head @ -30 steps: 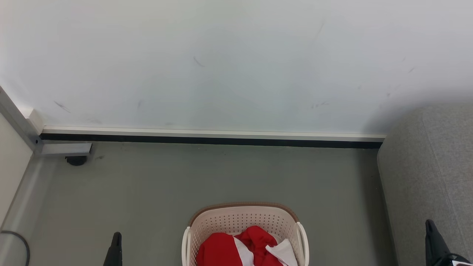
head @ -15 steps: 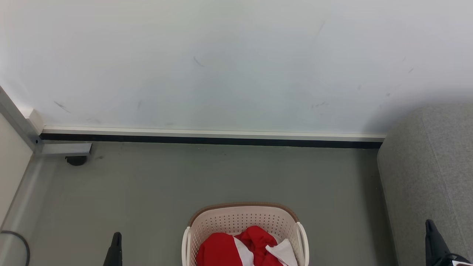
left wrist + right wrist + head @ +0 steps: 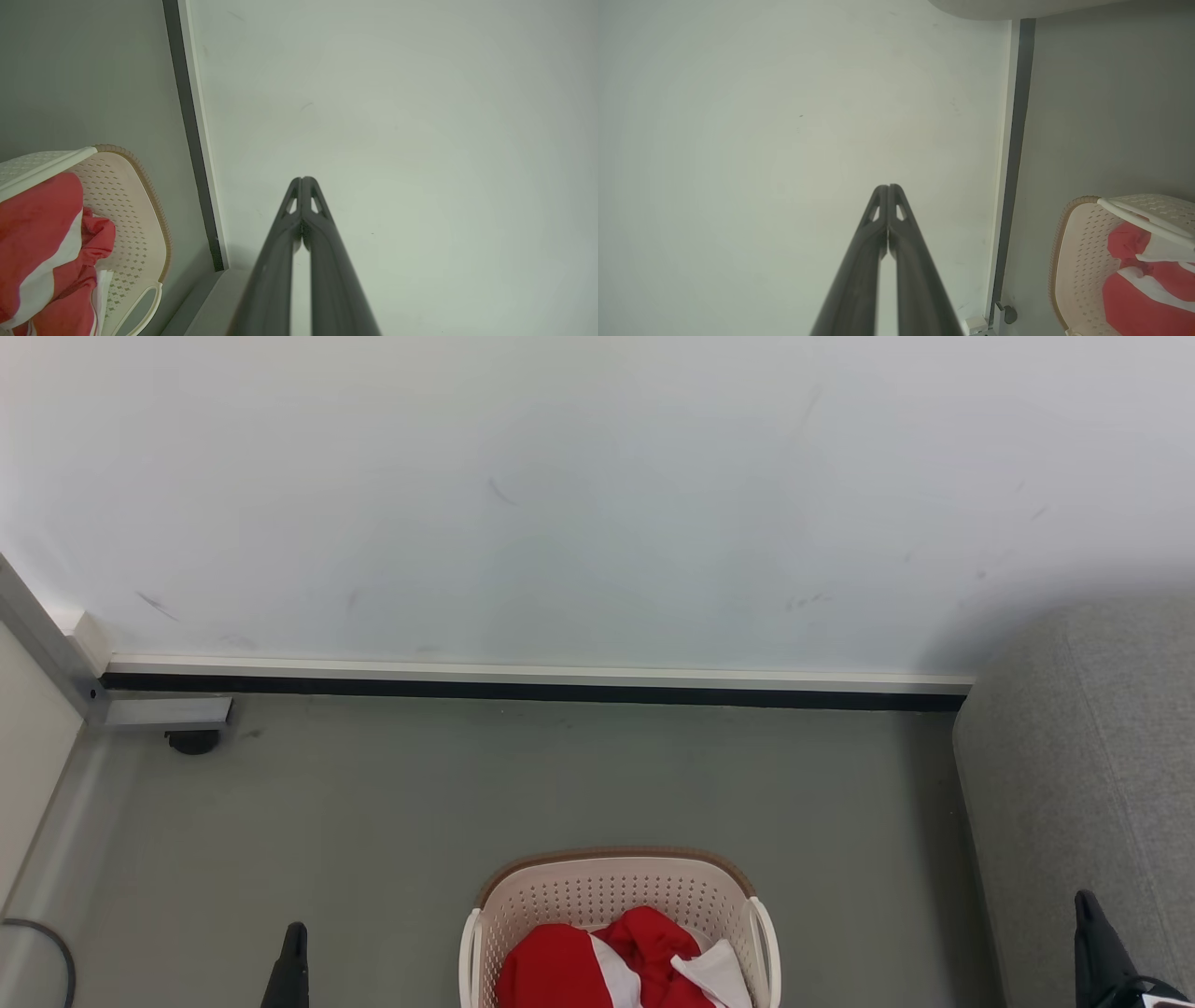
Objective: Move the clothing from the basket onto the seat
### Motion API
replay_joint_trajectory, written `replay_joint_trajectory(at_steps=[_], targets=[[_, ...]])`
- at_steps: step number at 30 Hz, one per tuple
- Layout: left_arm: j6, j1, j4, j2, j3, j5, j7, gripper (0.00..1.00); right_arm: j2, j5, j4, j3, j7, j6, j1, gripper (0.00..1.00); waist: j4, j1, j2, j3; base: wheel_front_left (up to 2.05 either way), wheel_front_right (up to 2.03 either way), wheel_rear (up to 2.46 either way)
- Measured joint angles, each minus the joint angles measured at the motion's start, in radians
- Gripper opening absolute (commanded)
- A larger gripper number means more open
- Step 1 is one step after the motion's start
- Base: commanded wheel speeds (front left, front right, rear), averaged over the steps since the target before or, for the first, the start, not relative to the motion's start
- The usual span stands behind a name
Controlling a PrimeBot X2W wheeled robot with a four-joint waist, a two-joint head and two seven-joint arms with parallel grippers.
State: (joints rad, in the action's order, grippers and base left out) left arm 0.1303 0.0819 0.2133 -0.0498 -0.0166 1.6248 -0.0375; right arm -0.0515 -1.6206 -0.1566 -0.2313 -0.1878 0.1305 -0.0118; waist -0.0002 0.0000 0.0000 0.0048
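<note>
Low in the head view, the basket point(image 3: 616, 856) stands on the floor point(image 3: 373, 803) with the clothing point(image 3: 560, 975) heaped inside it. The seat point(image 3: 1083, 775) at the right edge bears no garment on the part that shows, and the left gripper point(image 3: 291, 966) and right gripper point(image 3: 1094, 943) flank the basket, well apart from it. Along the left wrist view, the left gripper's fingers are pressed together on nothing, pointing at the wall point(image 3: 420, 116). Along the right wrist view, the right gripper is likewise closed and empty. The task looks unstarted: every visible garment is yet to be carried across.
</note>
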Motion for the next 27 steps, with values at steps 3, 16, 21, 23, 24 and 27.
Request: replay_joint_trajectory(at_steps=[3,16,21,23,24,27], targets=[[0.0,0.0,0.0,0.0,0.0,0.0,0.0,0.0,0.0,0.0,0.0,0.0,0.0,0.0,0.0,0.0,0.0,0.0,0.0,0.0,0.0,0.0,0.0],[0.0,0.0,0.0,0.0,0.0,0.0,0.0,0.0,0.0,0.0,0.0,0.0,0.0,0.0,0.0,0.0,0.0,0.0,0.0,0.0,0.0,0.0,0.0],[0.0,0.0,0.0,0.0,0.0,0.0,0.0,0.0,0.0,0.0,0.0,0.0,0.0,0.0,0.0,0.0,0.0,0.0,0.0,0.0,0.0,0.0,0.0],[0.0,0.0,0.0,0.0,0.0,0.0,0.0,0.0,0.0,0.0,0.0,0.0,0.0,0.0,0.0,0.0,0.0,0.0,0.0,0.0,0.0,0.0,0.0],[0.0,0.0,0.0,0.0,0.0,0.0,0.0,0.0,0.0,0.0,0.0,0.0,0.0,0.0,0.0,0.0,0.0,0.0,0.0,0.0,0.0,0.0,0.0],[0.0,0.0,0.0,0.0,0.0,0.0,0.0,0.0,0.0,0.0,0.0,0.0,0.0,0.0,0.0,0.0,0.0,0.0,0.0,0.0,0.0,0.0,0.0]])
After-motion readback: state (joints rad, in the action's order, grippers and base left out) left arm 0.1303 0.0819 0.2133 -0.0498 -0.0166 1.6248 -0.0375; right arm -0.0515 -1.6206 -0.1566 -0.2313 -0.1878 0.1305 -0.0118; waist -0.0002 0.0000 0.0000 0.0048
